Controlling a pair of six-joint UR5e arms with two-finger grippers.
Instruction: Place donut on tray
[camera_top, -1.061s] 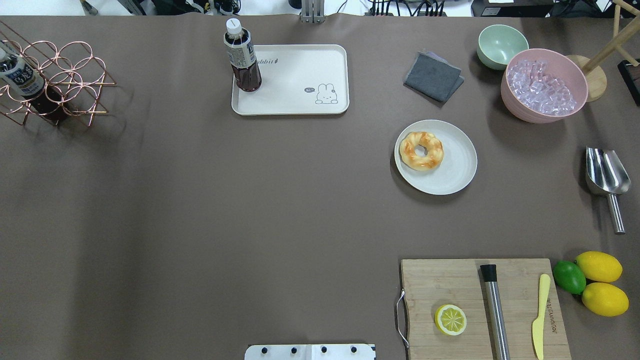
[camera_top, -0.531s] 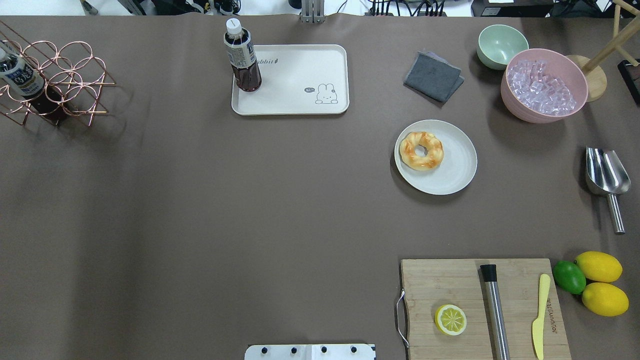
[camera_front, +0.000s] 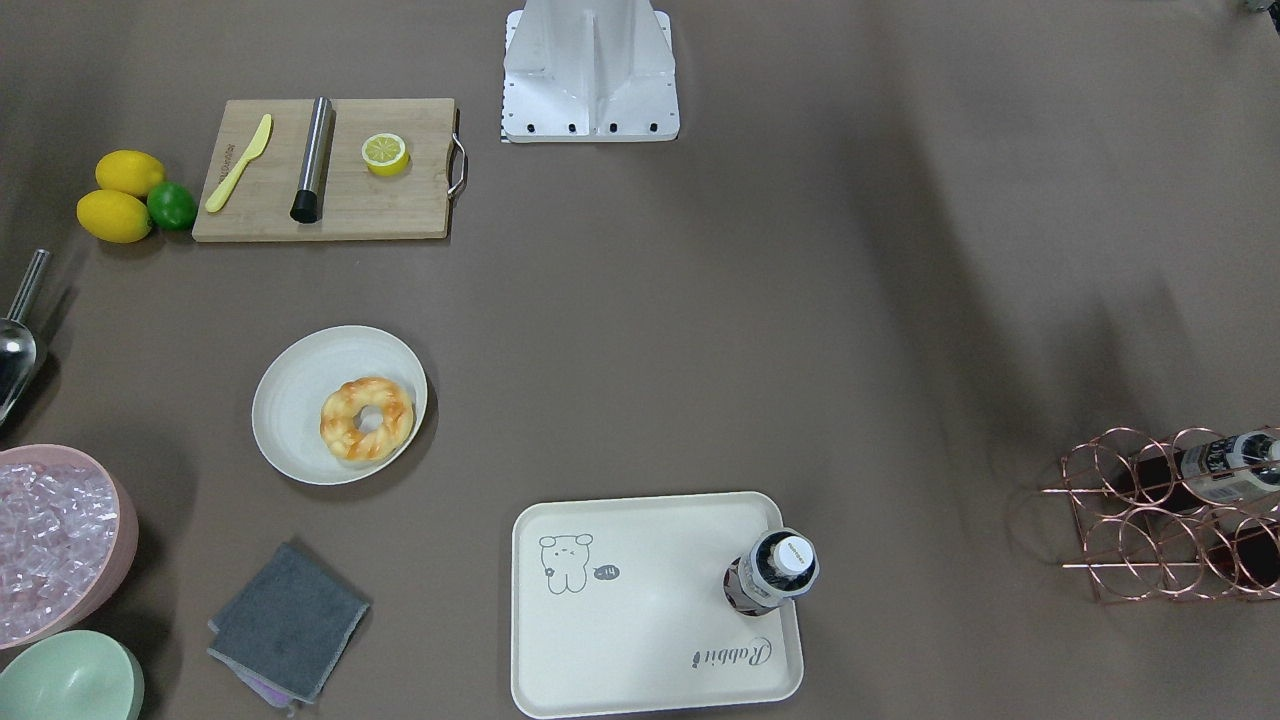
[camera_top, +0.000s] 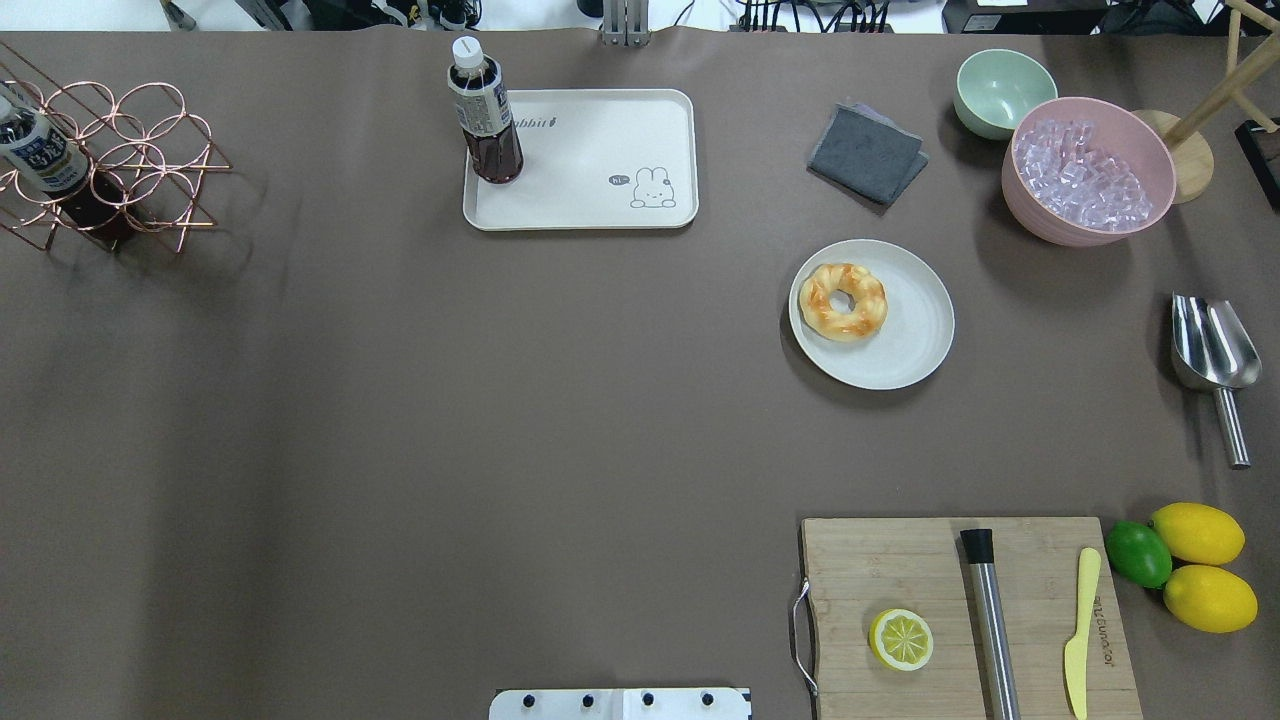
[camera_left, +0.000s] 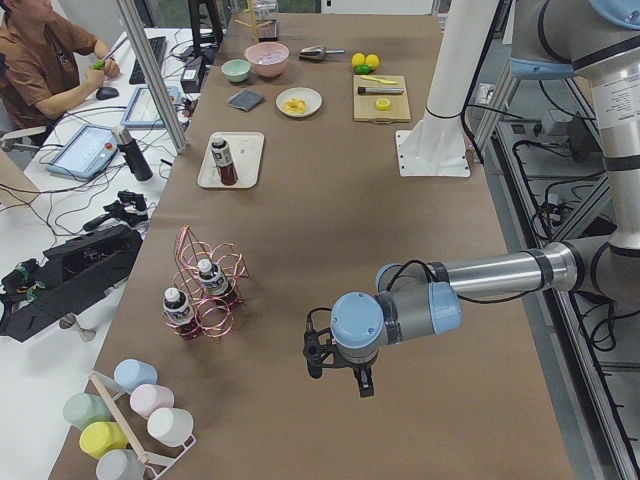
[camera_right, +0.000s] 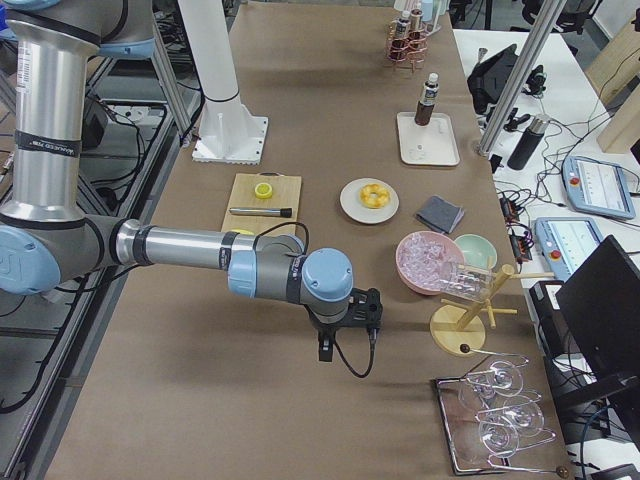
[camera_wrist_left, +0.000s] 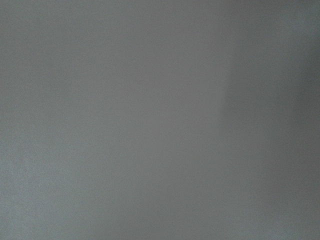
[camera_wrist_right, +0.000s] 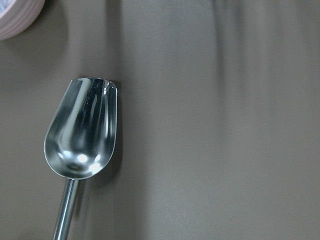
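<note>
The golden, orange-glazed donut (camera_top: 843, 301) lies on the left part of a round off-white plate (camera_top: 905, 350), right of the table's middle; it also shows in the front view (camera_front: 366, 418). The cream bunny tray (camera_top: 600, 200) sits at the far edge, left of the plate, with a dark drink bottle (camera_top: 484, 115) standing in its left corner. My left gripper (camera_left: 338, 368) shows only in the left side view, over the table's left end, far from the donut. My right gripper (camera_right: 347, 345) shows only in the right side view, over the right end. I cannot tell whether either is open or shut.
A grey cloth (camera_top: 866, 153), a green bowl (camera_top: 1003, 90) and a pink bowl of ice (camera_top: 1088, 170) stand beyond the plate. A steel scoop (camera_wrist_right: 82, 130) lies at the right edge. A cutting board (camera_top: 900, 570) with lemon half, steel tube and knife sits near right. A copper bottle rack (camera_top: 110, 160) stands far left.
</note>
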